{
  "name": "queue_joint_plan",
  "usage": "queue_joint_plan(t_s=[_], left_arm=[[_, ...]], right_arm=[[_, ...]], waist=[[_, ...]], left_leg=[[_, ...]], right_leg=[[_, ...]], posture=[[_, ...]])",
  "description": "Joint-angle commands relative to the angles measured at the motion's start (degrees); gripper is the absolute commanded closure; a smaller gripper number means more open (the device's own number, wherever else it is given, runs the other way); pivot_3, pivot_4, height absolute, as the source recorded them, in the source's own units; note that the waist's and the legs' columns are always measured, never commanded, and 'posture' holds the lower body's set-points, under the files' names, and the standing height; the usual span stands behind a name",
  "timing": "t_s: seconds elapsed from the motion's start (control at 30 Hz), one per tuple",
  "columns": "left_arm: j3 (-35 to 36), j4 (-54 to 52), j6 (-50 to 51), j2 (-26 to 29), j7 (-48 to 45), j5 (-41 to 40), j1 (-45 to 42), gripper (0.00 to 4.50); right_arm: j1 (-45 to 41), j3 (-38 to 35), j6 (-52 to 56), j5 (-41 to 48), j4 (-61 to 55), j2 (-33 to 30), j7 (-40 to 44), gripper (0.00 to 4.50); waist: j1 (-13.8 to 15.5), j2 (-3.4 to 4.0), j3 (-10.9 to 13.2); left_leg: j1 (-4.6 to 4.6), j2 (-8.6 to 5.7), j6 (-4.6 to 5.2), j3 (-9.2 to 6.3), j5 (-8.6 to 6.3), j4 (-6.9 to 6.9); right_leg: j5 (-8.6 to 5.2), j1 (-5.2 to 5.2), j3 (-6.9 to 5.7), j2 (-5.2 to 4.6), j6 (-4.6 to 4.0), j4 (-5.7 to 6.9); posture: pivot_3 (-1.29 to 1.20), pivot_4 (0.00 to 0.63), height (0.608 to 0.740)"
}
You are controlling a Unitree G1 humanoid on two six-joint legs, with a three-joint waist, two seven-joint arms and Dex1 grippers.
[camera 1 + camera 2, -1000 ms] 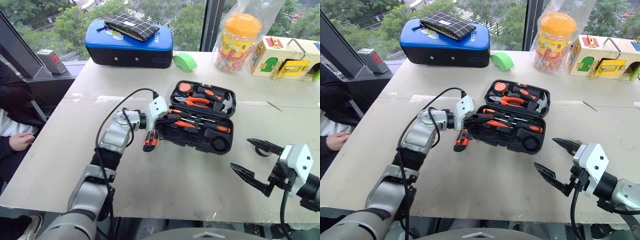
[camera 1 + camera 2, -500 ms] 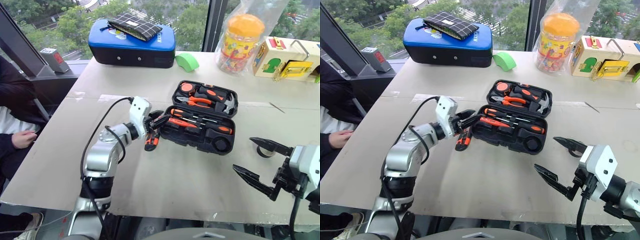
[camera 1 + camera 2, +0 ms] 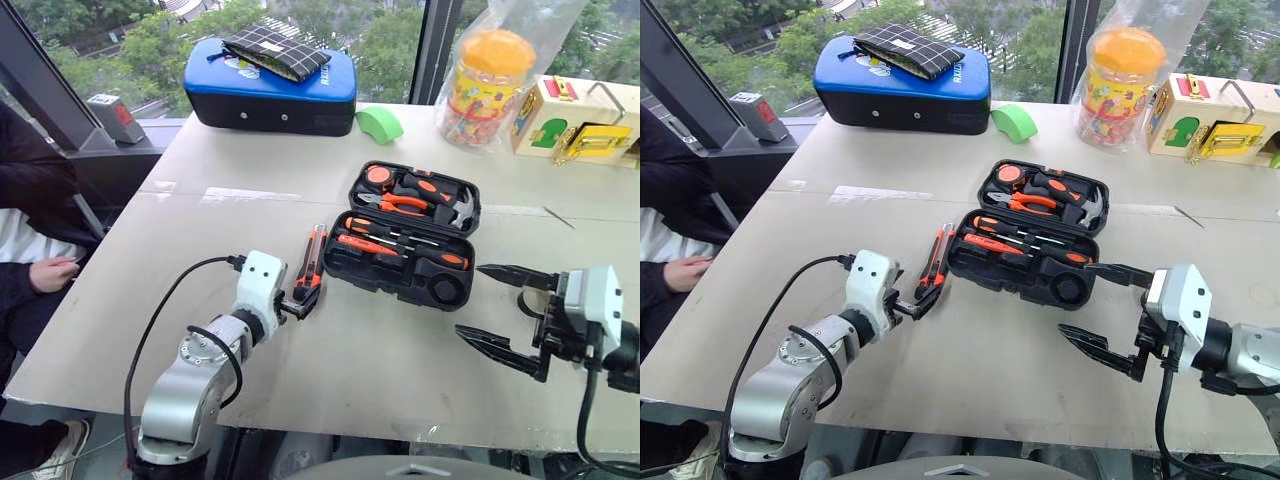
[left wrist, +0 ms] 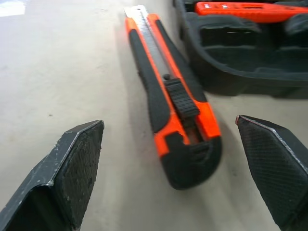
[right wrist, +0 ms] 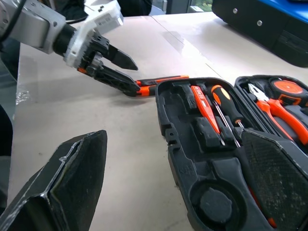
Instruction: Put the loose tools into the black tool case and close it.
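Currently, utility knife (image 3: 311, 270): flat on the surface, just left of the black tool case (image 3: 408, 241), unpacked.
Left gripper (image 4: 173, 159): wide open, empty, straddling the knife's near end.
Right gripper (image 3: 502, 310): wide open, empty, right of the open case.

utility knife (image 4: 173, 103) orange and black. tool case (image 3: 405, 285) black, orange-handled tools inside. soft case (image 3: 270, 90) blue-topped; pouch (image 3: 275, 52) black with white grid.

utility knife (image 3: 311, 268) on table (left of tool case (image 3: 409, 240)) — screwdrivers (image 3: 372, 246) inside
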Motion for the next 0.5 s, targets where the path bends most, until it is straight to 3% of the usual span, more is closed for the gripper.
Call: queue_joint_plan(t_s=[0.03, 0.07, 0.17, 0.3, 0.5], left_arm=[[-2.6, 3.4, -2.88, -0.01, 0.87, 1.42, -1.76, 0.04], [-2.97, 4.54, -3.64, -0.01, 0.77, 1.55, -2.21, 0.04], [-2.85, 6.98, -5.4, -0.01, 0.35, 1.35, -2.74, 0.84], [-1.46, 7.85, -7.15, 1.03, -0.67, 0.79, -3.41, 2.84], [9.5, 9.57, -17.67, 8.85, -12.77, -6.6, -7.74, 2.87]], right_arm=[[-2.12, 0.65, -1.04, -0.37, 0.28, -0.77, 0.85, 0.0], [-2.43, 0.81, -0.98, -0.4, 0.34, -0.8, 0.89, 0.0], [-2.29, 0.95, -1.51, -0.93, 0.77, -0.8, 1.57, 0.0], [-2.24, 1.74, -1.67, -1.72, 0.65, -0.28, 1.54, 0.0], [-1.94, 3.86, -2.91, -3.39, 0.9, 1.76, 0.6, 0.0]], waist=[[-0.01, 0.01, 0.0], [0.03, 0.0, 0.0], [0.07, 0.03, -0.02], [0.05, 0.05, -0.02], [-0.09, 0.08, 0.05]], left_leg=[[0.0, 0.0, 0.0, 0.0, 0.0, 0.0], [0.0, 0.0, 0.0, -0.02, 0.0, -0.01], [-0.06, 0.0, 0.0, -0.09, 0.0, -0.04], [-0.08, 0.01, -0.01, -0.09, 0.0, -0.06], [-0.14, 0.04, -0.02, -0.16, 0.0, -0.07]], right_leg=[[0.0, -0.01, -0.01, 0.0, 0.0, 0.0], [0.0, -0.01, -0.02, 0.0, 0.0, -0.02], [0.0, -0.01, -0.07, -0.02, 0.0, -0.09], [0.0, -0.01, -0.06, -0.08, 0.0, -0.17], [0.01, -0.05, -0.15, -0.09, -0.02, -0.2]], posture=[[0.0, 0.15, 0.74], [0.0, 0.15, 0.74], [0.0, 0.15, 0.74], [0.0, 0.15, 0.74], [0.0, 0.15, 0.74]])
